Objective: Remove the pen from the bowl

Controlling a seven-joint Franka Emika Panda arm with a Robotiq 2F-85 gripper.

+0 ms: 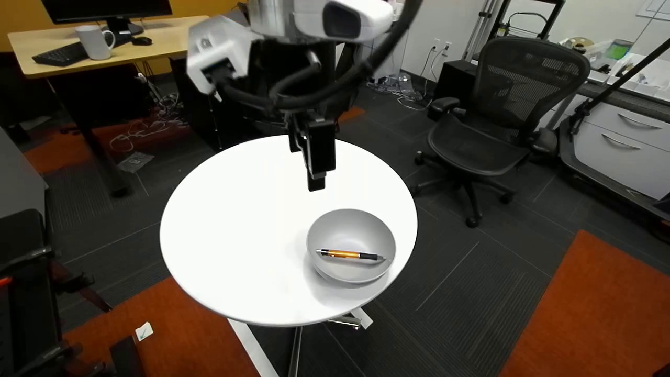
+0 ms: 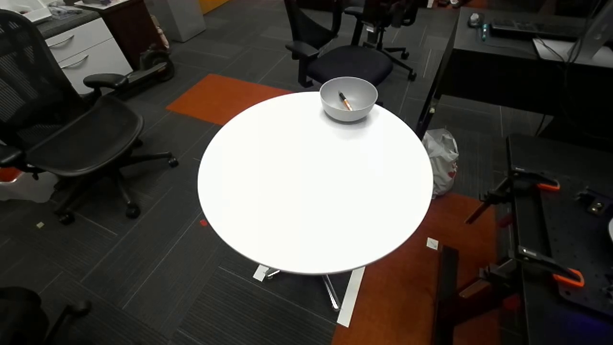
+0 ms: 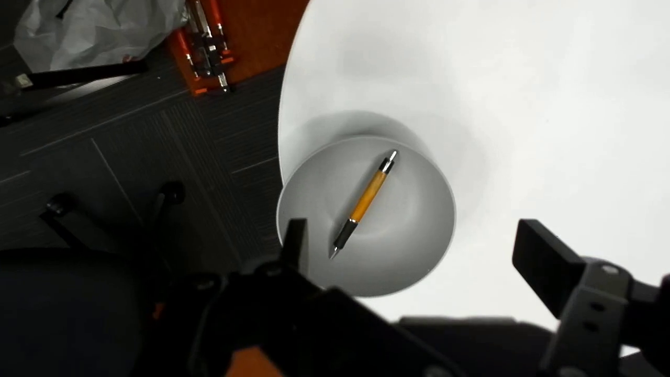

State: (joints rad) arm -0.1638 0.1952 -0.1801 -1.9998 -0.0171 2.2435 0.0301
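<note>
The orange pen (image 1: 349,254) with a dark grip end lies in the grey bowl (image 1: 349,224). Both also show in an exterior view, the pen (image 2: 345,101) inside the bowl (image 2: 347,115). In the wrist view the pen (image 3: 368,198) lies slantwise across the inside of the bowl (image 3: 419,230). My gripper (image 1: 306,165) hangs above the table, apart from the bowl. In the wrist view the gripper (image 3: 416,254) is open and empty, its fingers wide apart. The left finger overlaps the bowl's edge in that picture, and the right finger is over the table.
The bowl stands close to the edge of the round white table (image 1: 235,230). A black mesh chair (image 1: 502,104) stands beyond the table. Another dark chair (image 2: 352,62) is close behind the bowl. A plastic bag (image 2: 440,158) lies on the floor beside the table.
</note>
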